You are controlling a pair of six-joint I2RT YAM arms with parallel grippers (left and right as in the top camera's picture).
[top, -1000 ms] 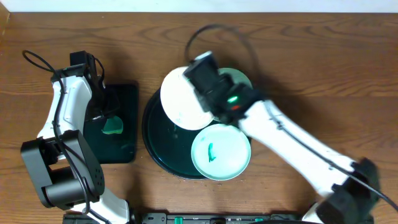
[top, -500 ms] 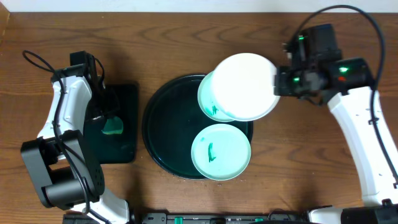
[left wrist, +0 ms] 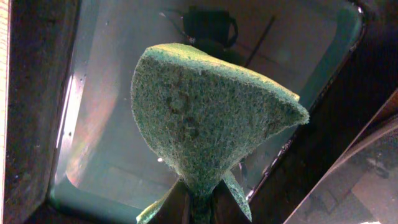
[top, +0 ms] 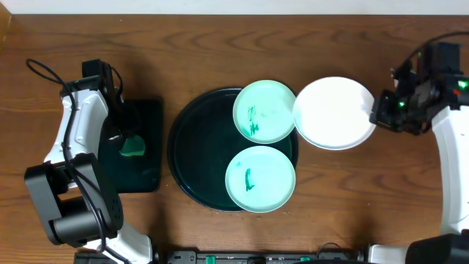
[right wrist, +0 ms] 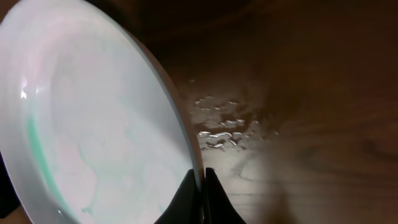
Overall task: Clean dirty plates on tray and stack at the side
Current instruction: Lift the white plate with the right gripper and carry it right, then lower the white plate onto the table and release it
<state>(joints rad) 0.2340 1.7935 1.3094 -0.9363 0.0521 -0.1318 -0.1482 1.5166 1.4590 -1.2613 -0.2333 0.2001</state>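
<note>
Right gripper [top: 377, 117] is clamped on the rim of the white plate [top: 333, 114], pinching its right edge, and the plate hangs over the table [top: 220, 51] just right of the tray [top: 192, 158]. Its left edge sits right beside the upper turquoise plate [top: 265, 111]; whether they touch, I cannot tell. From the right wrist view the fingers [right wrist: 189, 190] are closed thin on the plate's lip, there is a faint green tinge on its face, and droplets [right wrist: 217, 127] glisten on the wood beyond. Both turquoise plates lie on the tray, the upper one and the lower one [top: 260, 178], each with a green smear. Over on the left, the left gripper [top: 129, 138] is pinched on a green sponge [left wrist: 205, 118], which fans out over the wet small tray [top: 150, 176] beside the round one.
</note>
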